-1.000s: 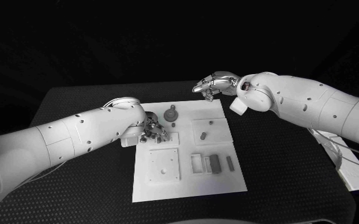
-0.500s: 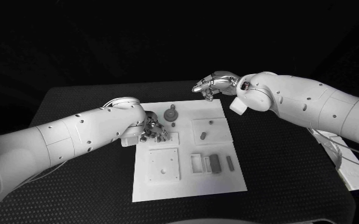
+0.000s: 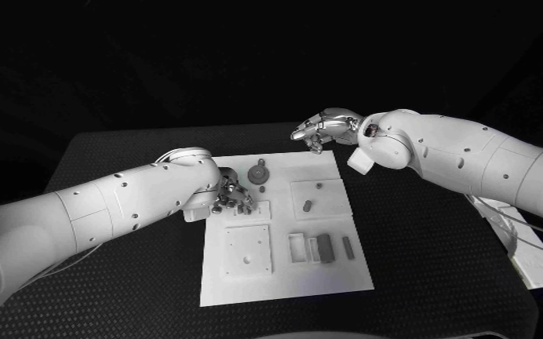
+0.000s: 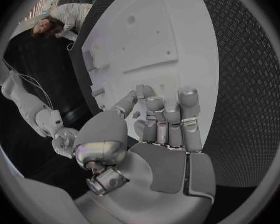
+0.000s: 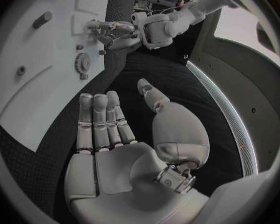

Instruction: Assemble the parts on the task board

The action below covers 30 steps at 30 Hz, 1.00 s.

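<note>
While the black table [image 3: 430,276] carries everything, the white task board [image 3: 283,276] lies at its middle, running toward the robot. On the board sit a square plate [image 3: 248,249], a second raised plate [image 3: 317,197], a gear-shaped part [image 3: 259,174] near the far edge, and small bar parts [image 3: 325,246] side by side. The left hand [image 3: 230,195] rests on the board's left side, fingers curled down; whether it grips a part cannot be told. The right hand [image 3: 322,129] hovers beyond the far edge, fingers apart, holding nothing.

Almost no visible change
</note>
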Each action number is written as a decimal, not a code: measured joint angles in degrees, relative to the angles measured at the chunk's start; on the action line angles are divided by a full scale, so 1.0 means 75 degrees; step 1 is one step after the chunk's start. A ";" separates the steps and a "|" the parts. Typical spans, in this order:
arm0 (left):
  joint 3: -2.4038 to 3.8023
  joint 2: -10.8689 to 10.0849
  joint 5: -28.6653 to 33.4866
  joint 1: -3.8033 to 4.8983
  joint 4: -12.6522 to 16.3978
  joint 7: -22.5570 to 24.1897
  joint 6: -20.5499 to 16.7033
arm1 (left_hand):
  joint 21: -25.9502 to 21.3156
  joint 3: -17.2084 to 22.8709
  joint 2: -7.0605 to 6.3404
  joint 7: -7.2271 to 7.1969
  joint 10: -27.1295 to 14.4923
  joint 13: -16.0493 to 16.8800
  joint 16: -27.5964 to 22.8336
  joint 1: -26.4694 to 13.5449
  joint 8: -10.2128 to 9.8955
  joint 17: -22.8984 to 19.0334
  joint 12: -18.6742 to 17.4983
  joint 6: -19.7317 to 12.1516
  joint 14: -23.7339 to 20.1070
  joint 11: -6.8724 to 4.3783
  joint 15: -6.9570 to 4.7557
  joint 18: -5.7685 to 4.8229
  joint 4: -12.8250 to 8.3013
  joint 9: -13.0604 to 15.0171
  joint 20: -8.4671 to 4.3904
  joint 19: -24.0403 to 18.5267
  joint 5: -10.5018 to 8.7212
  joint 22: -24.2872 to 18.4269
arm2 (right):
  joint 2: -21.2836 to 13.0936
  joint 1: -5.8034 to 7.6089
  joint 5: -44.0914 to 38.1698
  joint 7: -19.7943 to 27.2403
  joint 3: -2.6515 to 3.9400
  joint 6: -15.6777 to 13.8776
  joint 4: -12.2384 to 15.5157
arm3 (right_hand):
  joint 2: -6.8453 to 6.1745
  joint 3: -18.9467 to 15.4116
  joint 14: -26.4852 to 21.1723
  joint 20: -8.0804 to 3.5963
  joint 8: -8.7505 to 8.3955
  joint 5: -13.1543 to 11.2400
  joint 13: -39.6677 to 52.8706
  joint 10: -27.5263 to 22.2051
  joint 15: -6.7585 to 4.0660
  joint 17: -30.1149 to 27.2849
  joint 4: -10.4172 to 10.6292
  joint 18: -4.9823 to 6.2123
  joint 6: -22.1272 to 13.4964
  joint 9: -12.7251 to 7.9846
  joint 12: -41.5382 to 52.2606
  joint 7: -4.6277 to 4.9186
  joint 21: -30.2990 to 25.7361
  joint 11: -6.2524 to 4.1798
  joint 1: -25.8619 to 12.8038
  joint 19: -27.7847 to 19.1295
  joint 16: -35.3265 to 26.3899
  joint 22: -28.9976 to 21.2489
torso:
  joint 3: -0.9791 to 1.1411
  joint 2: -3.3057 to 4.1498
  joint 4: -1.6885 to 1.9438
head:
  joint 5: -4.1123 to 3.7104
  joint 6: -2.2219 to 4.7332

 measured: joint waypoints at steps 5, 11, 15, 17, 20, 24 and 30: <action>0.0000 0.0001 -0.0023 0.0000 -0.0002 0.0005 -0.0075 | 0.0000 0.0044 0.0161 -0.0002 0.0000 0.0000 0.0030 0.0162 -0.0048 0.0000 0.0000 0.0002 -0.0001 0.0000 0.0000 0.0000 -0.0110 0.0019 0.0000 0.0000 0.0000 0.0000 | 0.0003 0.0000 0.0000 0.0000 0.0000 0.0002 0.0000 | 0.0000 0.0000 0.0000 0.0000 0.0000 0.0000 -0.0006 0.0000 0.0001 0.0000 0.0000 0.0000 -0.0012 0.0000 0.0000 -0.0013 0.0000 0.0000 0.0000 0.0000 0.0000 0.0000 | 0.0000 0.0000 0.0000 | 0.0003 0.0000; 0.0000 -0.0001 -0.0034 0.0000 -0.0001 0.0017 -0.0134 | 0.0000 0.0063 0.0320 0.0004 0.0000 0.0000 0.0030 0.0320 -0.0111 -0.0008 0.0000 -0.0004 -0.0002 0.0000 0.0001 -0.0001 -0.0349 0.0042 0.0000 0.0000 -0.0002 -0.0001 | 0.0003 0.0000 0.0000 0.0000 0.0000 0.0004 0.0000 | 0.0000 0.0000 0.0001 0.0000 0.0000 0.0000 -0.0006 0.0000 0.0001 0.0000 0.0000 0.0000 -0.0011 0.0000 0.0000 -0.0014 0.0000 0.0000 0.0000 0.0000 0.0000 0.0000 | -0.0001 0.0000 0.0001 | 0.0004 -0.0006; 0.0001 -0.0002 -0.0033 0.0001 0.0000 0.0031 -0.0189 | 0.0000 0.0102 0.0434 0.0043 0.0000 0.0000 0.0030 0.0434 -0.0132 -0.0016 0.0000 -0.0043 -0.0015 0.0000 0.0014 -0.0004 -0.0544 0.0060 0.0013 -0.0013 -0.0004 -0.0001 | 0.0002 0.0000 0.0000 0.0000 0.0000 0.0005 0.0002 | 0.0000 0.0000 0.0001 0.0000 0.0000 0.0000 -0.0006 0.0000 0.0002 0.0000 0.0000 0.0000 -0.0010 0.0000 0.0000 -0.0016 0.0000 0.0000 0.0000 0.0000 0.0000 0.0000 | -0.0001 0.0000 0.0002 | 0.0004 -0.0007; 0.0003 -0.0001 -0.0030 0.0002 0.0000 0.0040 -0.0216 | 0.0000 0.0122 0.0494 0.0055 0.0000 0.0000 0.0029 0.0494 -0.0149 -0.0016 0.0000 -0.0055 -0.0016 0.0000 0.0017 -0.0010 -0.0610 0.0061 0.0014 -0.0014 -0.0033 -0.0001 | 0.0002 0.0000 0.0000 -0.0001 0.0000 0.0005 0.0004 | 0.0000 0.0000 0.0002 0.0000 0.0000 0.0000 -0.0006 0.0000 0.0002 0.0000 0.0000 0.0000 -0.0009 0.0000 0.0000 -0.0016 0.0000 0.0000 0.0000 0.0000 0.0000 0.0000 | -0.0001 0.0000 0.0002 | 0.0004 -0.0007; 0.0003 0.0000 -0.0025 0.0002 0.0000 0.0052 -0.0249 | 0.0000 0.0144 0.0521 0.0055 0.0000 0.0000 0.0029 0.0521 -0.0177 -0.0016 0.0000 -0.0055 -0.0006 0.0000 0.0028 -0.0024 -0.0678 0.0068 0.0019 -0.0019 -0.0061 -0.0002 | 0.0001 -0.0001 0.0000 -0.0001 0.0000 0.0006 0.0005 | 0.0000 0.0000 0.0002 0.0000 0.0000 0.0000 -0.0006 0.0000 0.0002 0.0000 0.0000 0.0000 -0.0006 0.0000 0.0000 -0.0020 0.0000 0.0000 0.0000 0.0000 0.0000 0.0000 | -0.0001 0.0000 0.0003 | 0.0010 -0.0007; 0.0003 0.0000 -0.0025 0.0002 0.0000 0.0063 -0.0302 | 0.0000 0.0135 0.0550 0.0056 0.0000 -0.0008 0.0029 0.0550 -0.0223 -0.0024 0.0000 -0.0055 -0.0002 0.0000 0.0027 -0.0036 -0.0769 0.0087 0.0027 -0.0027 -0.0032 -0.0002 | 0.0001 -0.0001 0.0000 -0.0002 0.0000 0.0007 0.0006 | 0.0000 0.0000 0.0002 0.0000 0.0000 0.0000 -0.0006 0.0000 0.0003 0.0000 0.0000 0.0000 0.0007 0.0000 0.0000 -0.0012 0.0000 0.0000 0.0000 0.0000 0.0000 0.0000 | -0.0001 0.0000 0.0003 | 0.0014 -0.0004; 0.0000 0.0001 -0.0025 0.0001 0.0000 0.0078 -0.0401 | 0.0000 0.0122 0.0551 0.0055 0.0001 -0.0016 0.0029 0.0550 -0.0288 -0.0035 0.0000 -0.0055 0.0029 0.0001 0.0002 -0.0062 -0.0903 0.0090 0.0002 0.0020 -0.0031 -0.0002 | -0.0006 -0.0001 0.0000 -0.0002 0.0000 0.0008 0.0012 | 0.0000 0.0000 0.0003 0.0000 0.0000 0.0000 -0.0006 0.0000 0.0003 0.0000 0.0000 0.0000 0.0019 0.0000 -0.0001 -0.0008 0.0000 0.0000 0.0000 0.0000 0.0000 0.0001 | 0.0000 0.0000 -0.0001 | 0.0018 0.0002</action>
